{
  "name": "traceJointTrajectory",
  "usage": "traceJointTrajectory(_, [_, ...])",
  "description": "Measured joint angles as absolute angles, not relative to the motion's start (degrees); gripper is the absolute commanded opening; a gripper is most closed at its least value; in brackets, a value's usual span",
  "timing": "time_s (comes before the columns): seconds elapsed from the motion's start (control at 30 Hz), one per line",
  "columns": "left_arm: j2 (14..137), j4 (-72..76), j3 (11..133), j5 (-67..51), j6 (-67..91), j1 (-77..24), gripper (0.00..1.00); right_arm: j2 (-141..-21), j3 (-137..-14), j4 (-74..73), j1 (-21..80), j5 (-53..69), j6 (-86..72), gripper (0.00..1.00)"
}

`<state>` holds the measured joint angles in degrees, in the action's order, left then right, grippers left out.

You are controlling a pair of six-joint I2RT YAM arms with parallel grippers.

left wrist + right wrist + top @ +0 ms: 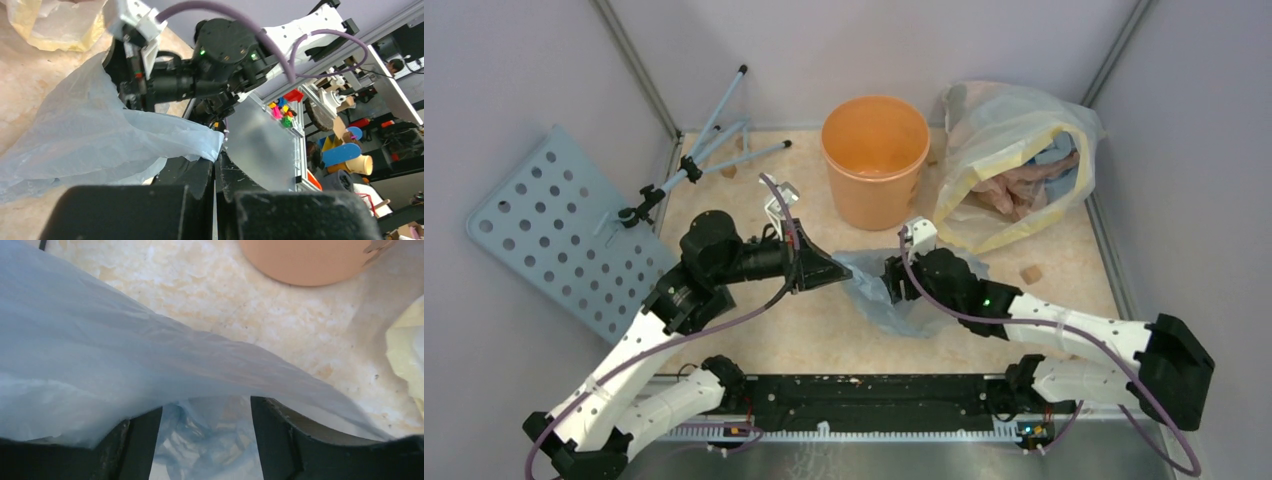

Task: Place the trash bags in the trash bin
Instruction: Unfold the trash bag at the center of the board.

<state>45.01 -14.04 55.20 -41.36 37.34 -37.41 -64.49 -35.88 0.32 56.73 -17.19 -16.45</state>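
We see the left gripper (215,167) pinched shut on the trash bag (876,300), bag hanging above the table (814,335) near the trash bin (876,150), right gripper (206,407) spread wide, film draped across it, seemingly ungrasped

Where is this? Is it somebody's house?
Probably not: it looks like a robot lab test booth. A left arm and right arm are bolted to a table with grey walls around it, and workshop clutter shows beyond.
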Motion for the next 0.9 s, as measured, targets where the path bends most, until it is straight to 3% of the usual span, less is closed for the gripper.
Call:
traceJointTrajectory(0.13, [46.3,-16.4,56.4,-41.3,34.2,-37.4,0.0,-59.9,-35.6,-0.7,54.0,-16.6,-16.7,0.79])
traceJointTrajectory(0.53, [46.3,-22.0,58.7,-40.8,29.0,-37.4,0.0,-57.2,-35.3,-7.5,50.4,-33.4,-21.3,0.86])
traceJointTrajectory(0.9, [44.8,-27.5,57.5,-34.3,23.6,-37.4,0.0,-54.5,-39.2,-10.2,49.7,-15.0,-16.5,0.86])
